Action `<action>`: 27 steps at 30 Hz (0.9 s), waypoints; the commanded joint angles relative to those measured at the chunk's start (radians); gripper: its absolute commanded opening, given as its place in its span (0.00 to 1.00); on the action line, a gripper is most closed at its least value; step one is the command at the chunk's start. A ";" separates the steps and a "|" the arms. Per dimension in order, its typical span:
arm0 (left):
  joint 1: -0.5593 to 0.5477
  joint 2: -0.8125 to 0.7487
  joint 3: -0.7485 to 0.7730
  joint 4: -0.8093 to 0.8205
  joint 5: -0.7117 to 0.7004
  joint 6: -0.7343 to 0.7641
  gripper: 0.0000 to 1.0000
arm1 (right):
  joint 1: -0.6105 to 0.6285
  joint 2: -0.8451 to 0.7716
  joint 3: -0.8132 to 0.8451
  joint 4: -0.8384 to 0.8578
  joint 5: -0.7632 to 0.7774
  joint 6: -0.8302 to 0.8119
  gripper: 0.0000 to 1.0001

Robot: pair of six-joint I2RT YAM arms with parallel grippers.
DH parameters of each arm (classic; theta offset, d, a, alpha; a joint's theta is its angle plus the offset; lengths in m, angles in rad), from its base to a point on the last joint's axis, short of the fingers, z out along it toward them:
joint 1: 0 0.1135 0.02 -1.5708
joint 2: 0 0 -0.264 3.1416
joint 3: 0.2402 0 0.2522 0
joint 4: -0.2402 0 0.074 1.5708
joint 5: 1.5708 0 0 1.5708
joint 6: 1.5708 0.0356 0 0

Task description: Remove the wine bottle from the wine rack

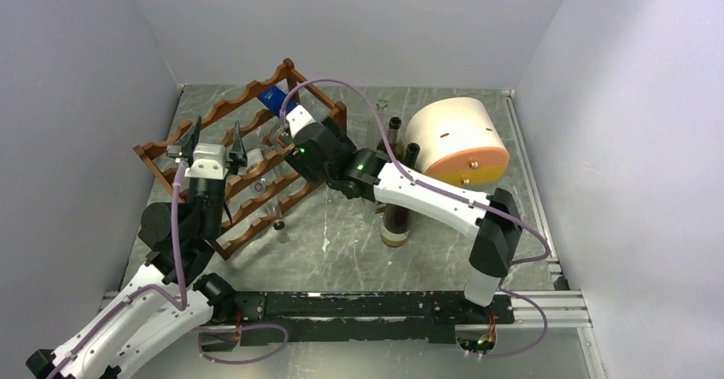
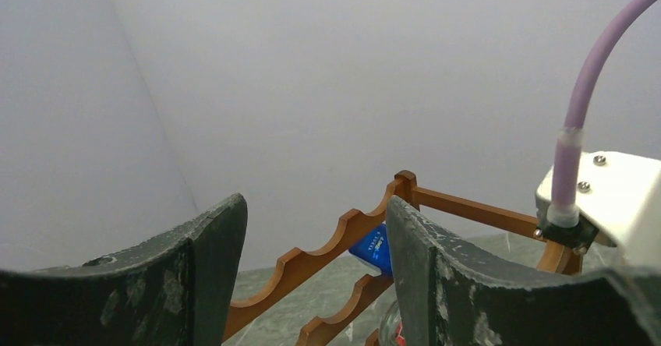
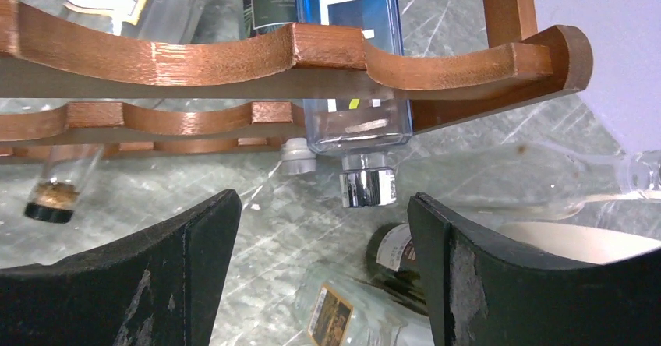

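Bottle (image 3: 355,65) lies at the far end of the rack (image 3: 234,54), neck poking out toward the right fingers (image 3: 187,276). Clear glass, blue label: likely heavy, rigid, slick, breakable. I'd grip the neck just behind the chrome cap (image 3: 366,188). Rack is glossy reddish wood with wavy rails. Right fingers are spread and hold nothing, left fingers (image 2: 444,284) likewise. Table (image 1: 359,242) is grey and marbled.

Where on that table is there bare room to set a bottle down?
The widest bare patch is the front middle of the table, bordered by the near corner of the wine rack, the standing brown bottle and the black rail. It is crowded under and around the rack, with lying bottles, and beside the drum-shaped box, where dark bottles stand.
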 commanded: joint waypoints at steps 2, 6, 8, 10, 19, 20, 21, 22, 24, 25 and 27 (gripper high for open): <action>0.006 0.015 -0.003 0.029 -0.009 0.020 0.69 | -0.010 0.030 -0.041 0.119 0.029 -0.079 0.83; 0.006 0.017 -0.013 0.042 -0.013 0.026 0.71 | -0.017 0.043 -0.057 0.162 0.028 -0.106 0.83; 0.006 0.020 -0.017 0.051 -0.022 0.031 0.72 | -0.025 0.049 -0.075 0.190 0.033 -0.122 0.83; 0.007 0.024 -0.018 0.053 -0.023 0.031 0.73 | -0.036 0.059 -0.084 0.199 0.033 -0.123 0.83; 0.006 0.036 -0.015 0.040 -0.009 0.021 0.79 | -0.052 0.061 -0.173 0.339 0.055 -0.141 0.83; 0.006 0.036 -0.016 0.041 -0.010 0.023 0.79 | -0.053 0.065 -0.173 0.347 0.060 -0.143 0.82; 0.006 0.036 -0.017 0.043 -0.012 0.024 0.79 | -0.054 0.068 -0.175 0.358 0.064 -0.147 0.81; 0.006 0.036 -0.016 0.043 -0.013 0.024 0.78 | -0.055 0.070 -0.179 0.374 0.066 -0.151 0.80; 0.006 0.035 -0.015 0.041 -0.012 0.025 0.77 | -0.062 0.072 -0.194 0.415 0.061 -0.163 0.78; 0.006 0.035 -0.015 0.040 -0.011 0.025 0.77 | -0.066 0.077 -0.192 0.425 0.053 -0.165 0.77; 0.006 0.035 -0.015 0.040 -0.010 0.026 0.77 | -0.077 0.094 -0.176 0.425 0.032 -0.159 0.76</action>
